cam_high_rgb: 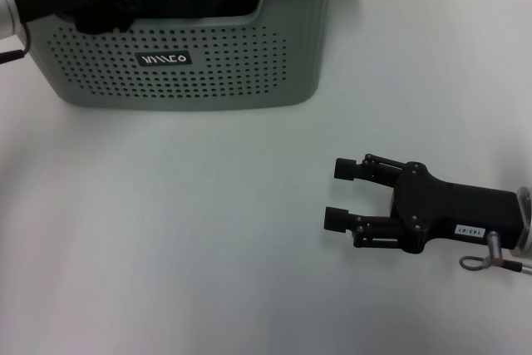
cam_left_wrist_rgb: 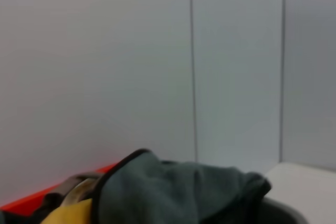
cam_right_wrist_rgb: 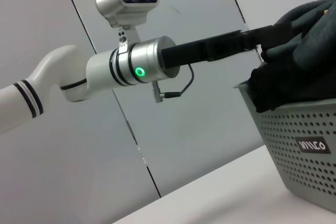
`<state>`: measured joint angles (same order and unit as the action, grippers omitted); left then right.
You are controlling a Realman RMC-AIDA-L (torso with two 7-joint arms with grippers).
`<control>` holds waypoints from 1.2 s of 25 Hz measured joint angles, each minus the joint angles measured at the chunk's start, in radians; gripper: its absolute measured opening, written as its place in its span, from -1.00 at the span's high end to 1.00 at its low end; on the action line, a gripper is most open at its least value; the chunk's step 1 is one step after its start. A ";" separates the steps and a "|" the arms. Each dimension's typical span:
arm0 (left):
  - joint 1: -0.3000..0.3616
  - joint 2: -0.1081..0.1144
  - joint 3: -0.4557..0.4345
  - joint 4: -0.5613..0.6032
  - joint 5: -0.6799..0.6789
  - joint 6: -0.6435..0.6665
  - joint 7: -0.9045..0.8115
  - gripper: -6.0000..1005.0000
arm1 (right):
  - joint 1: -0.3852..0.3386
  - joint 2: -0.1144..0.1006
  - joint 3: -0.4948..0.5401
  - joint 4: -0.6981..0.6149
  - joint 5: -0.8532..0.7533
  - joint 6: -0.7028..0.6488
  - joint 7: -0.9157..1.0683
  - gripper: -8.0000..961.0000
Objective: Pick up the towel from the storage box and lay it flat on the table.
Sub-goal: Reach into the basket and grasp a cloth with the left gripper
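The storage box (cam_high_rgb: 216,72), a pale green perforated basket with a black label, stands at the far left of the white table (cam_high_rgb: 208,239). The dark grey-green towel (cam_right_wrist_rgb: 299,51) is bunched up above the box's rim (cam_right_wrist_rgb: 294,111). It also shows with its black trim in the left wrist view (cam_left_wrist_rgb: 178,192). My left gripper (cam_right_wrist_rgb: 265,38) reaches in level over the box's left end and is shut on the towel, its fingertips buried in the cloth. My right gripper (cam_high_rgb: 341,194) is open and empty, low over the table at the near right.
A yellow cloth (cam_left_wrist_rgb: 68,213) and a red edge (cam_left_wrist_rgb: 31,200) show beside the towel in the left wrist view. A grey panelled wall (cam_left_wrist_rgb: 157,51) stands behind the box. Bare tabletop lies in front of the box and left of my right gripper.
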<state>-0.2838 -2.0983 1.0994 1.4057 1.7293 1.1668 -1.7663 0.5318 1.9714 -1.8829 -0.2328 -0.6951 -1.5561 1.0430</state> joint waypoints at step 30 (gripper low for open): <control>-0.011 0.004 0.110 0.146 0.383 -0.075 -0.310 -0.33 | -0.003 0.006 0.002 0.000 0.000 0.029 -0.002 -0.78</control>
<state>-0.2943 -2.0946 1.2091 1.5515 2.1128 1.0914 -2.0759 0.5289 1.9772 -1.8813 -0.2332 -0.6949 -1.5271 1.0415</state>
